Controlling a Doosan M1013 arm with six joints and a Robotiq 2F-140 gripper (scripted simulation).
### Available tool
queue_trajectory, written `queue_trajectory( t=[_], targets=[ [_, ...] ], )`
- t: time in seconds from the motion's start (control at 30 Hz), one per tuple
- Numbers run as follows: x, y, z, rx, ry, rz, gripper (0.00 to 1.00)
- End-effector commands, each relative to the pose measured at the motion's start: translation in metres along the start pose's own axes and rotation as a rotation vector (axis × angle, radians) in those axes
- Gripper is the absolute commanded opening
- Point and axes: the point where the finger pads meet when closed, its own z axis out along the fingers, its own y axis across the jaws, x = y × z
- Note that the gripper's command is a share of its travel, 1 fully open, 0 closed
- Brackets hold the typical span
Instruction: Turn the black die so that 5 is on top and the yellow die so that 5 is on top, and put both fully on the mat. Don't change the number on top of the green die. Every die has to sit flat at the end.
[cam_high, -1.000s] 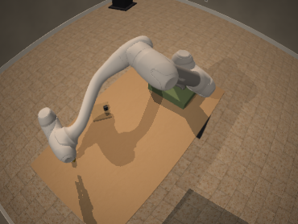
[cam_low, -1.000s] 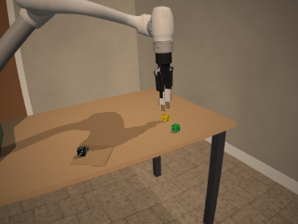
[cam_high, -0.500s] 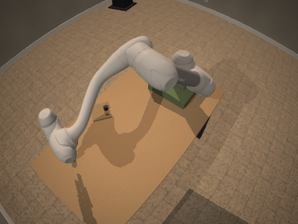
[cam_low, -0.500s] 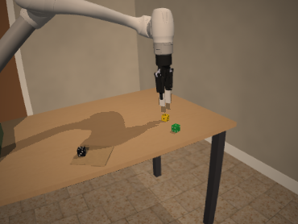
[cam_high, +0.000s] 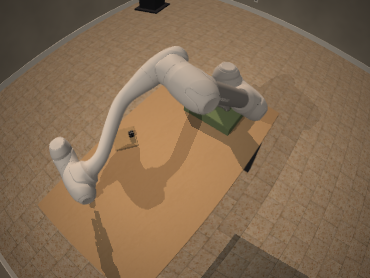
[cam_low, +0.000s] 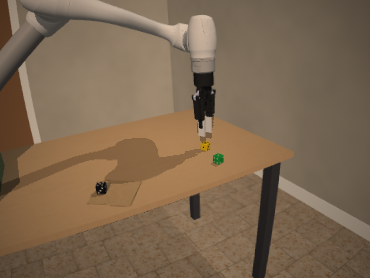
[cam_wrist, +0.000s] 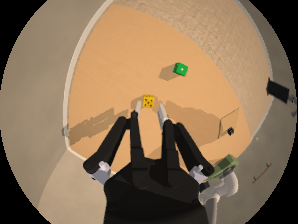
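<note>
claw (cam_low: 205, 137) (cam_wrist: 149, 107) is open a bit, nothing gripped, right above the yellow die (cam_low: 205, 146) (cam_wrist: 148, 101), near the desk's (cam_high: 165, 200) (cam_low: 165, 150) (cam_wrist: 115, 50) far corner.

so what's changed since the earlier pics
The gripper looks slightly lower, having come down toward the yellow die. Nothing has been taken hold of or let go; its fingers stand apart. The yellow, green and black dice show no visible change.
</note>
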Motion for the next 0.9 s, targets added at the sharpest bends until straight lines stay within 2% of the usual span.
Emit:
queue_trajectory(
  t=[0.0, 0.5, 0.87],
  targets=[
    [-0.003, -0.002, 0.011, 0.000, -0.002, -0.006, 0.35],
    [-0.003, -0.002, 0.026, 0.000, -0.002, -0.006, 0.35],
    [-0.003, -0.002, 0.029, 0.000, -0.002, -0.006, 0.35]
  ],
)
